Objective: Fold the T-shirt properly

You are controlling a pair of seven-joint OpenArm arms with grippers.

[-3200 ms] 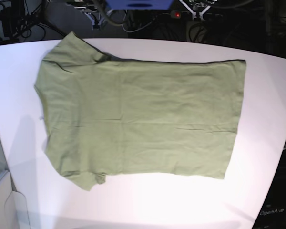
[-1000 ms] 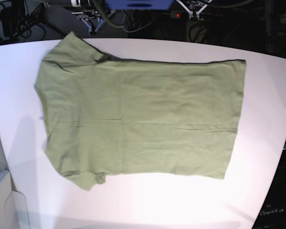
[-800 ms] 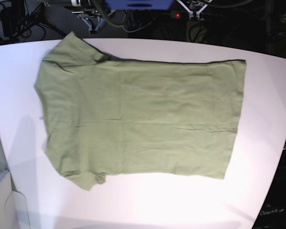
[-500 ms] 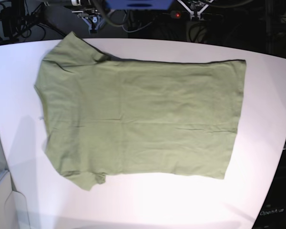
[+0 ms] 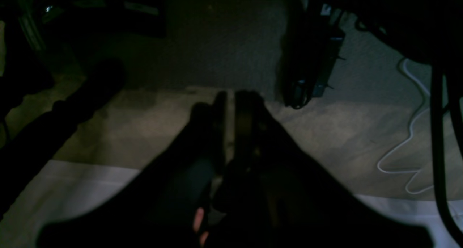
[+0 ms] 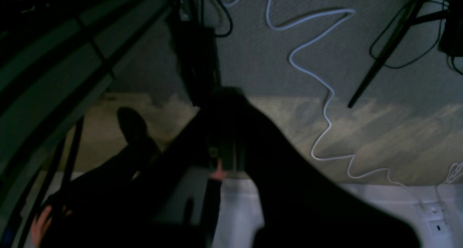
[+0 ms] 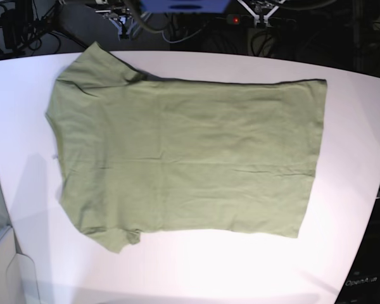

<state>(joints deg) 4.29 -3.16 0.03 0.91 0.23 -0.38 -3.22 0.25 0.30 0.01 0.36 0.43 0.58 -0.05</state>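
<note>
The sage green T-shirt (image 7: 183,152) lies spread flat on the white table (image 7: 342,126), neck end to the left and hem to the right. One sleeve points to the far left corner (image 7: 98,63), the other to the near left (image 7: 117,237). Both grippers hang back beyond the table's far edge, apart from the shirt. My right gripper (image 7: 121,14) shows dark in the right wrist view (image 6: 227,94), jaws together and empty. My left gripper (image 7: 261,7) shows in the left wrist view (image 5: 228,96), fingers nearly touching and empty. The shirt does not show in either wrist view.
Dark floor with cables (image 6: 325,96) and equipment lies beyond the table's far edge. A white cable (image 5: 408,139) lies on the floor. A white wall shows at the bottom of both wrist views. A pale box corner (image 7: 3,266) stands at the near left.
The right arm's gripper at the top left has shifted slightly back along the far edge. The T-shirt has not moved.
</note>
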